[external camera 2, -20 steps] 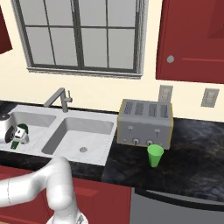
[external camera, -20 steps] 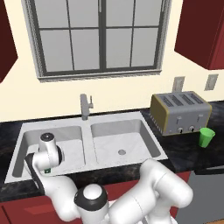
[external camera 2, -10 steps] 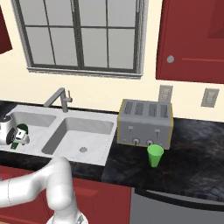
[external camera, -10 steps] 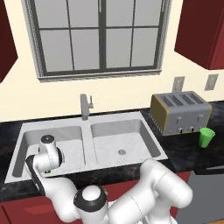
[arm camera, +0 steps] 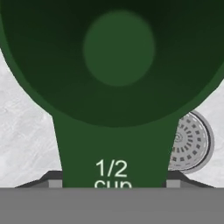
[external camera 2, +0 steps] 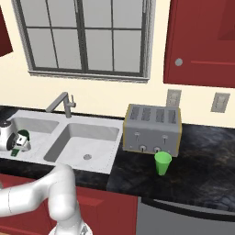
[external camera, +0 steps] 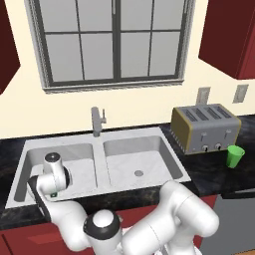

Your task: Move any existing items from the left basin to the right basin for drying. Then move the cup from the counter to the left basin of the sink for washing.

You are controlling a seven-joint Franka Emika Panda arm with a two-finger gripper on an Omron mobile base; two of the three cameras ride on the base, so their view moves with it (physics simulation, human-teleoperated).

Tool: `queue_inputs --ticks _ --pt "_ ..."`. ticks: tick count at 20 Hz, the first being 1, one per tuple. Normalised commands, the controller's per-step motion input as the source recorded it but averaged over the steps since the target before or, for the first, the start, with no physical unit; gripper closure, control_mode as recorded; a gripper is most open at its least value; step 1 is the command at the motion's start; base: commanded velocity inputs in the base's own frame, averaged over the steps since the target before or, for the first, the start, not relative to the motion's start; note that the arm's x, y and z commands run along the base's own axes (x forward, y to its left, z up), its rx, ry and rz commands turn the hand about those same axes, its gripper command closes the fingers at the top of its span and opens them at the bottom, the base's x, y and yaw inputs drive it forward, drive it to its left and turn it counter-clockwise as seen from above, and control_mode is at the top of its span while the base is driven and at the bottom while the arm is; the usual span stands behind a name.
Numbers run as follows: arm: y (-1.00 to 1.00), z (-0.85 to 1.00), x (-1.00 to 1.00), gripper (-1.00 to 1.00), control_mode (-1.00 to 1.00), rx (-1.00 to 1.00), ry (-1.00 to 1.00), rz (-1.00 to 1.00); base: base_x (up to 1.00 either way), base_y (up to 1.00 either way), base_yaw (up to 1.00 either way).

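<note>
Over the left basin [external camera: 30, 164], the end effector [arm camera: 112, 186] has risen slightly, clamped on the dark green measuring cup [arm camera: 118, 78], ready to carry rightward.

The dark green measuring cup [arm camera: 118, 65] hides part of the drain [arm camera: 190, 141]

I've got the dark green measuring cup [arm camera: 118, 65] marked "1/2 cup" over the left basin [external camera: 79, 154], drain showing behind its handle. Right basin [external camera: 137, 154] is bare. Light-green cup [external camera: 235, 155] stands upright on the counter [external camera 2: 202, 170], far right.
</note>
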Motion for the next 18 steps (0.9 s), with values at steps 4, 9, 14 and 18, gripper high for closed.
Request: queue_inputs --ticks 4,9,14,18 --pt "0.03 -0.06 0.0 1.0 -1.0 0.0 0.04 0.0 0.0 0.0 0.0" --pt "0.0 0.0 0.0 1.0 -1.0 0.0 0.0 0.0 0.0 0.0 0.0" --pt "0.0 0.07 -0.02 1.0 -1.0 0.0 -0.01 0.0 0.0 0.0 0.0" --pt "0.0 0.35 -0.04 1.0 -1.0 -0.01 -0.05 0.0 0.0 0.0 0.0"
